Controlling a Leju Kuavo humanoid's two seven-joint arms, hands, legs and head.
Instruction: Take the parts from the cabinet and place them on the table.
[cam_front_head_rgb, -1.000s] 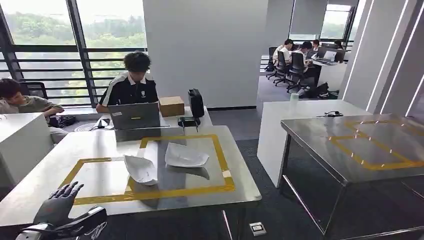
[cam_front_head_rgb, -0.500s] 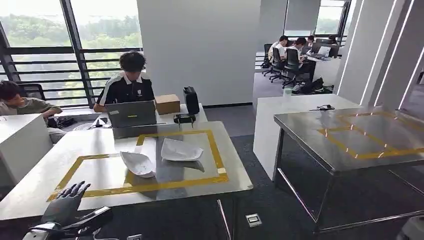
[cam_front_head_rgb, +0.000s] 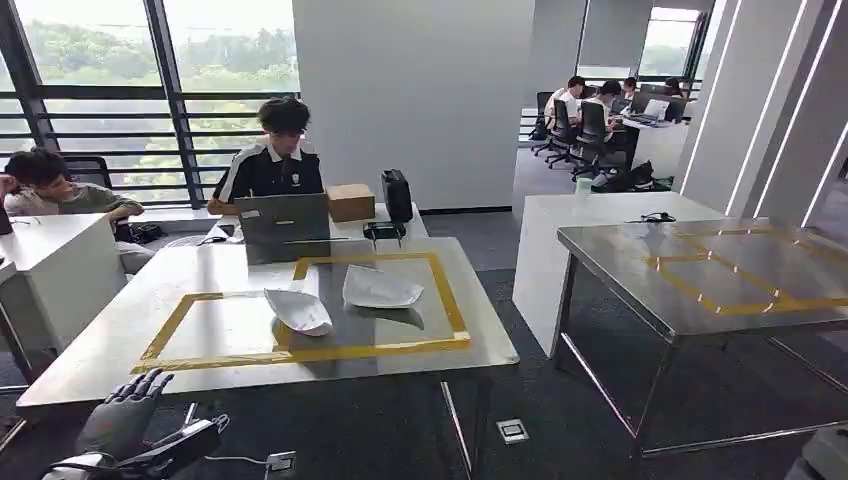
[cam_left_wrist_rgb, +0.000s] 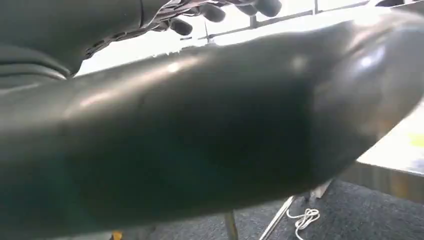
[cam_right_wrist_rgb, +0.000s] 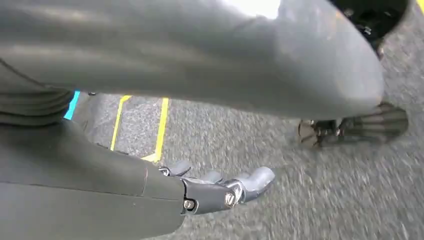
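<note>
Two white parts (cam_front_head_rgb: 298, 310) (cam_front_head_rgb: 380, 288) lie side by side inside the yellow tape outline (cam_front_head_rgb: 452, 310) on the steel worktop (cam_front_head_rgb: 120, 330), long axes running roughly left-right, while both hands, left hand (cam_front_head_rgb: 125, 425) and right hand (cam_right_wrist_rgb: 220, 187), hang empty with fingers spread.

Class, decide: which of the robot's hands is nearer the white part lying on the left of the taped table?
Left. The left hand hovers just off the table's near corner, short of the white part; the right hand hangs low over the floor.

Two white, thin-shelled parts lay on the steel table (cam_front_head_rgb: 130, 330), inside its yellow taped rectangles: one part (cam_front_head_rgb: 298, 310) nearer the robot, the other part (cam_front_head_rgb: 380, 289) just beside it, apart.
</note>
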